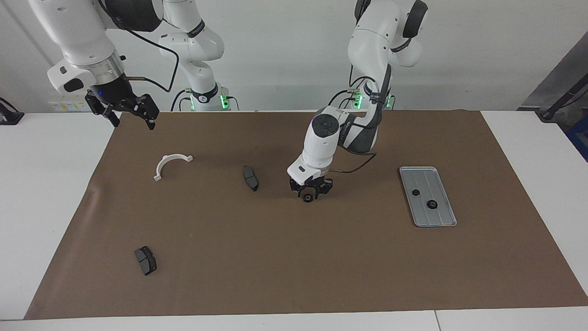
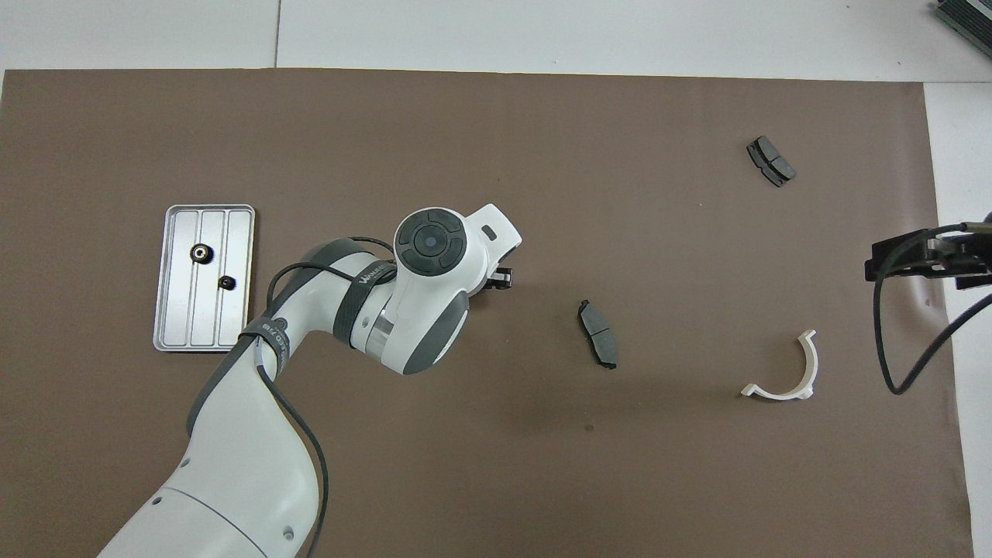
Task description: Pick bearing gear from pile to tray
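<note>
Closing on a small black gear [image 1: 307, 198], left gripper [image 1: 310, 193] jaws partly shut, grip unconfirmed; next, lift toward tray [image 1: 448, 216]. Right gripper [image 1: 128, 117] waits, jaws wide.

A wide brown mat [image 1: 294, 266] covers most of the white worktop [image 1: 46, 184], which shows bare past the mat's edges at both ends and along the side farthest from the robots. The mat has a slight wrinkle at its edge toward the right arm's end. A seam [image 2: 277, 35] runs across the bare worktop strip. A plain white wall [image 1: 285, 46] rises at the robots' side. A dark ribbed object [image 2: 965, 19] sits at the worktop's corner, cut off by the view's edge.
</note>
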### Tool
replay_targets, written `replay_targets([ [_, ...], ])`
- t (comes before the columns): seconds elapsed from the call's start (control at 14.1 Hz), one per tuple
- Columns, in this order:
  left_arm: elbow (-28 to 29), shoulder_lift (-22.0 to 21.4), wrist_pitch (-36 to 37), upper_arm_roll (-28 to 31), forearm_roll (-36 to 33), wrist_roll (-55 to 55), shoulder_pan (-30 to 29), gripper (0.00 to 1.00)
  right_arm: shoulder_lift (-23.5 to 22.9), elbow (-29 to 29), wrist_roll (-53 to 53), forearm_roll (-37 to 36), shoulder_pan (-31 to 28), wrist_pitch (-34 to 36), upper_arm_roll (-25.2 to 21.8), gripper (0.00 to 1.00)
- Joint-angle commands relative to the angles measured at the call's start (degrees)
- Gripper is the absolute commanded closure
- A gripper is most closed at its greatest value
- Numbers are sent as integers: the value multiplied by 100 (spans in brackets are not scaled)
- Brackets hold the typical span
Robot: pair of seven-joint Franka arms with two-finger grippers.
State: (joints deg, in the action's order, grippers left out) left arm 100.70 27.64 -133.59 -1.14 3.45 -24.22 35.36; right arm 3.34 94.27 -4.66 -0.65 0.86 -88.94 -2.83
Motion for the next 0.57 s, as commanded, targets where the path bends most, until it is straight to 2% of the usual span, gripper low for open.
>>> replay_targets([
  [0.0,178,-92,-194,96,33,-65,94,43,70,3,167,-74,-51,35,46,0],
  [0.5,222,-92,-221,96,33,-65,94,50,79,47,141,-137,-51,-79,55,0],
])
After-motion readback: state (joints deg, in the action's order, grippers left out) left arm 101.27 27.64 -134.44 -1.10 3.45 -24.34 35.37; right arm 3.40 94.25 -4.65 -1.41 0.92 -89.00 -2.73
